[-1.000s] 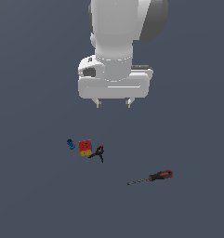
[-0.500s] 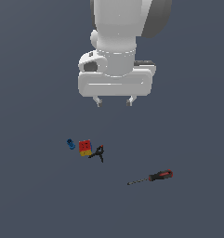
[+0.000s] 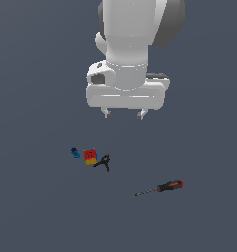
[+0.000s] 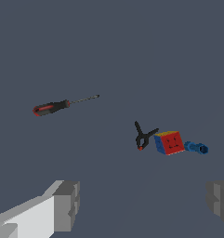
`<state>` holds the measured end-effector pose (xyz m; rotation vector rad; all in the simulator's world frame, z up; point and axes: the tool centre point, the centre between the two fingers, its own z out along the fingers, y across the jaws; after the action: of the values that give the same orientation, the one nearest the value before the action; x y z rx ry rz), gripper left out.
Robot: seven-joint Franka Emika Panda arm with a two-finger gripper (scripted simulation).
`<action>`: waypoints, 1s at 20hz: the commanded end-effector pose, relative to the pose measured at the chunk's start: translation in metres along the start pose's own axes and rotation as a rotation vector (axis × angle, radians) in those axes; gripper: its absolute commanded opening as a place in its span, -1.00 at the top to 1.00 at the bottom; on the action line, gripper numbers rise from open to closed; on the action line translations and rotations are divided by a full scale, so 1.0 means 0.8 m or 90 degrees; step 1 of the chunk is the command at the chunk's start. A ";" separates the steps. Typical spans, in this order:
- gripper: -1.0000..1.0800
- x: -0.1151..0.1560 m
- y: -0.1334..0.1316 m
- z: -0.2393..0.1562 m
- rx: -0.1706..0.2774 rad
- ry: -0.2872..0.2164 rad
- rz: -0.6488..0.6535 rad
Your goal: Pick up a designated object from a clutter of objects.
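Note:
The screwdriver (image 3: pixel 159 187) (image 4: pixel 62 105), with a red-and-black handle and thin dark shaft, lies alone on the grey floor toward the exterior view's right. The other items of the clutter sit close together to its left: a blue cylinder (image 3: pixel 74 152) (image 4: pixel 196 148), a red-yellow-blue cube (image 3: pixel 90 156) (image 4: pixel 169 142) and a black clamp (image 3: pixel 103 162) (image 4: pixel 143 136). My gripper (image 3: pixel 124 114) (image 4: pixel 141 204) hangs high above the floor, open and empty, with both fingers (image 4: pixel 67 205) wide apart. It touches nothing.
A uniform dark grey floor (image 3: pixel 36 211) stretches in all directions. The white arm body (image 3: pixel 132 44) fills the upper middle of the exterior view.
The gripper has shifted a little toward the exterior view's right and slightly lower. The objects have not moved.

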<state>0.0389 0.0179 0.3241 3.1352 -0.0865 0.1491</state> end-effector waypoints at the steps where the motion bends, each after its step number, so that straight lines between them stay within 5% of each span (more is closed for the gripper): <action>1: -0.92 0.007 -0.005 0.007 0.001 -0.002 0.024; 20: -0.92 0.077 -0.067 0.096 0.002 -0.024 0.290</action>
<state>0.1056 0.0638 0.2595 3.0751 -0.7434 0.0930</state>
